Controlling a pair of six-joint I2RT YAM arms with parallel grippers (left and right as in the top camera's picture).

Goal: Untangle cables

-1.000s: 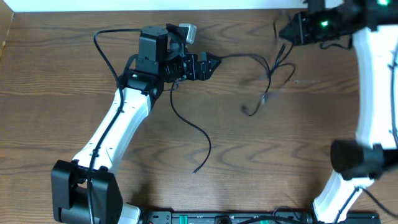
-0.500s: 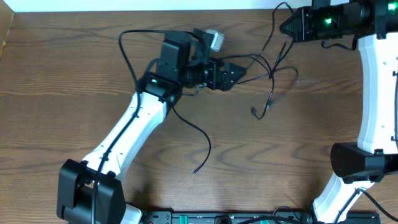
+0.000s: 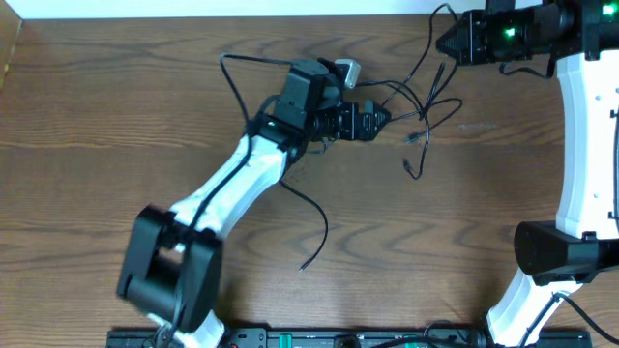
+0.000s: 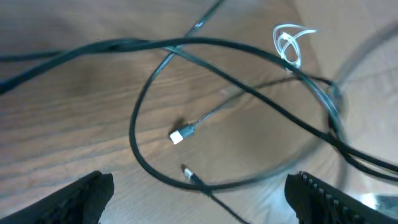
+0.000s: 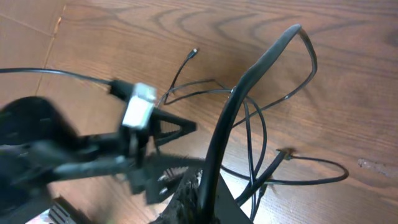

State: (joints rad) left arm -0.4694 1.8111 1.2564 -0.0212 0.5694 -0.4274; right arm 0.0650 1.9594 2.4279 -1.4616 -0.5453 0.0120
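1. The cables [image 3: 423,104] are thin, glossy black cords. They loop loosely over one another on the far side of the table [image 3: 97,116], between the two grippers. One strand [image 3: 314,217] trails apart towards the near edge.
2. The right gripper [image 3: 441,43] is closed. It pinches a black strand that arches up out of its fingers.
3. The left gripper [image 3: 385,118] is spread wide and holds nothing. In its wrist view, a round cable loop and a small silver plug [image 4: 176,137] lie ahead of its fingertips.
4. The tabletop is dark, matte wood grain.
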